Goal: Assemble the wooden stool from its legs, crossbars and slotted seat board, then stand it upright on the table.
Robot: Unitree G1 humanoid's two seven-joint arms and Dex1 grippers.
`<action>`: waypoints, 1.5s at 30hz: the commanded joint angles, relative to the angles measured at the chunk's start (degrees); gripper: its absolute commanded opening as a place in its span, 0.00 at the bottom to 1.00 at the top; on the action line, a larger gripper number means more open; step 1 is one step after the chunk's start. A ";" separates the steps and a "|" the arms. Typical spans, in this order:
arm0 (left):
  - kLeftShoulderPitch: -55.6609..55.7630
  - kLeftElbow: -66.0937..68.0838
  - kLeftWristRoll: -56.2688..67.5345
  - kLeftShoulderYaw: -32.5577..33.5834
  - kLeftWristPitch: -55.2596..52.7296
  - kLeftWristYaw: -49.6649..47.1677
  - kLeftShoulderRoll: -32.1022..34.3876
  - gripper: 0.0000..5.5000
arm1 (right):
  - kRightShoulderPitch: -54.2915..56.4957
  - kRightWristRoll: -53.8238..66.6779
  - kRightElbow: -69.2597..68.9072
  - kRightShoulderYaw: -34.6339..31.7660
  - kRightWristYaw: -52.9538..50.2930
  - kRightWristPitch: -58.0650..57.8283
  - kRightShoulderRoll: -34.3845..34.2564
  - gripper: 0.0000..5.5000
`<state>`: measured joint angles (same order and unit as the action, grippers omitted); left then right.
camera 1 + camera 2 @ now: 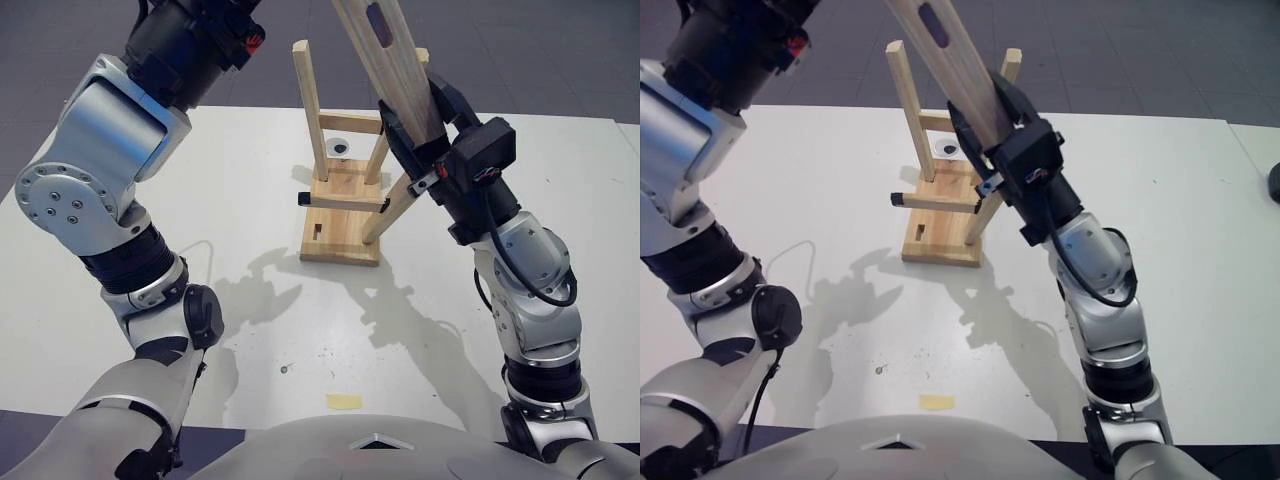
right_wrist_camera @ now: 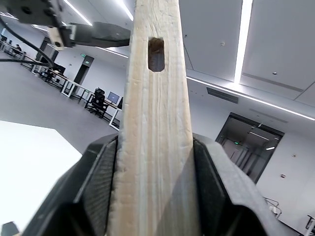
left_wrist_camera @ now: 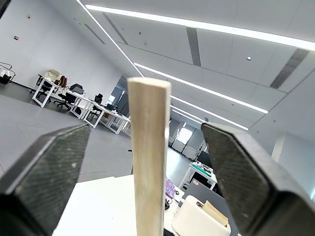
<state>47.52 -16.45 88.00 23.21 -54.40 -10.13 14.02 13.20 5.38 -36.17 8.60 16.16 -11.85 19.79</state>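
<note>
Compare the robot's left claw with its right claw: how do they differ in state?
The left claw is open, its fingers standing clear on either side of a wooden bar; the right claw is shut on the slotted leg. The left touches no wood; the right presses it from both sides. Both have dark fingers with wood between them.

the slotted leg (image 1: 385,40) runs off the top edge above the right gripper (image 1: 425,112); its lower end hides behind the fingers (image 1: 452,102).
</note>
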 commanded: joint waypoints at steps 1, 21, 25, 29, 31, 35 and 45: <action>1.46 1.04 3.23 -1.77 1.93 -1.53 2.06 0.61 | -0.50 0.47 -0.53 1.55 1.65 -1.19 -0.76 0.37; 1.12 0.75 12.96 -5.41 4.96 1.56 10.31 0.22 | -1.97 0.16 -0.25 1.80 2.80 -2.42 -1.98 0.37; 2.04 1.84 9.20 -4.96 6.53 3.45 12.44 0.22 | -1.78 0.09 0.82 0.48 1.60 -2.25 -3.18 0.44; 4.07 4.47 4.15 -3.13 10.68 4.01 13.35 0.19 | -0.48 3.09 1.79 -2.86 0.18 -2.72 -5.47 0.54; 4.99 5.90 1.42 -1.96 12.85 4.22 13.98 0.19 | 1.69 4.75 2.20 -5.74 -0.22 -3.20 -5.59 0.59; 4.51 9.96 -6.33 -0.10 14.68 6.99 18.49 0.19 | 7.28 14.67 2.14 -15.56 -4.16 -7.51 -7.59 0.71; -11.25 6.54 -21.79 -0.95 11.05 14.77 27.36 0.19 | 0.98 21.07 4.27 -25.04 -11.24 -16.78 -4.53 0.98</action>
<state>39.79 -8.74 69.20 22.98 -42.54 3.22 40.06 18.34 27.42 -32.35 -18.19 4.74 -26.88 15.10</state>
